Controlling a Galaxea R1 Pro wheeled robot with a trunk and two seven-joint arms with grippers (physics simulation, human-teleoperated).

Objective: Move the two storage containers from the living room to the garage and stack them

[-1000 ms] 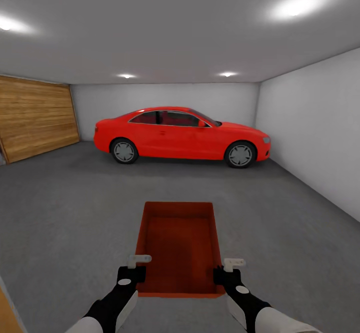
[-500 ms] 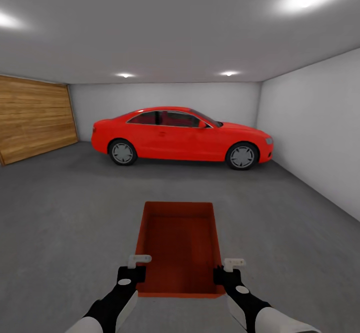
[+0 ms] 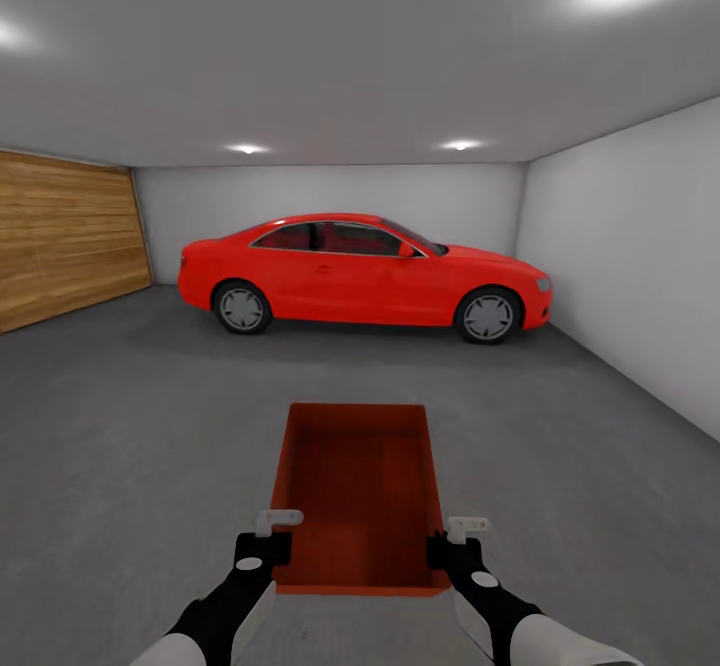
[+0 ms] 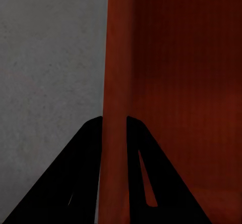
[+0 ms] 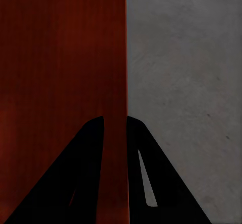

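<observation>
One red container (image 3: pixel 358 491), held between both tools over grey floor (image 3: pixel 130 426): left tool (image 3: pixel 262 546) and right tool (image 3: pixel 452 552) each clamp a side wall; red car (image 3: pixel 362 271) beyond.

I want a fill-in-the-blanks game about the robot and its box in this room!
1. The robot carries one red-orange storage container with ____ hands.
2. The left hand pinches the container's ____ wall.
3. The car ahead is ____.
4. The wooden panel is on the ____ side of the head view.

Missing words: both; left; red; left
</observation>
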